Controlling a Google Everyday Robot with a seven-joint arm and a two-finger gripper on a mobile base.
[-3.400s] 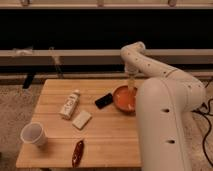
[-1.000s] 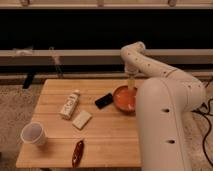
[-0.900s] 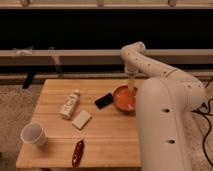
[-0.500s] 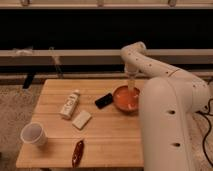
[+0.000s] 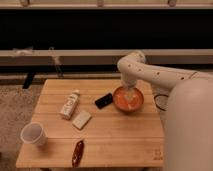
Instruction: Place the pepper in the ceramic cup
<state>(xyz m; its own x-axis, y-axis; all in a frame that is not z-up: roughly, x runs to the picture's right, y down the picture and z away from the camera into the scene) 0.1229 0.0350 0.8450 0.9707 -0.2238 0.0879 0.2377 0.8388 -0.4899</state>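
Observation:
The dark red pepper [image 5: 77,152] lies on the wooden table [image 5: 115,135] near its front edge, left of centre. The white ceramic cup [image 5: 33,134] stands upright at the front left corner, a short way left of the pepper. My gripper [image 5: 131,93] hangs from the white arm over the orange-red bowl [image 5: 128,99] at the back right, far from both pepper and cup.
A black phone-like slab [image 5: 104,101] lies left of the bowl. A white bottle [image 5: 70,103] lies on its side at the back left, with a pale rectangular block [image 5: 81,119] beside it. My white arm and body [image 5: 187,120] fill the right side.

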